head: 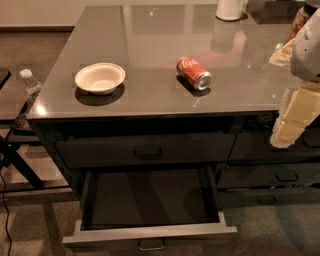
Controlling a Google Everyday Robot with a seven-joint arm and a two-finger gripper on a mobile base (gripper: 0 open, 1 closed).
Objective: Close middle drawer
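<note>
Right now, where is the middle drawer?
The middle drawer sits open at lower centre, under the closed top drawer; the gripper is at the right edge.

A red soda can [193, 73] is lying on its side on the countertop [150, 95], just right of the frame's centre, and is showing white Coca-Cola script along its body. The gripper [286, 131] is hanging at the right edge of the frame, carrying no lettering that can be read.

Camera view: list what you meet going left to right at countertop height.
water bottle → white bowl → Coke can → white container → gripper, at the far right edge of the view.
</note>
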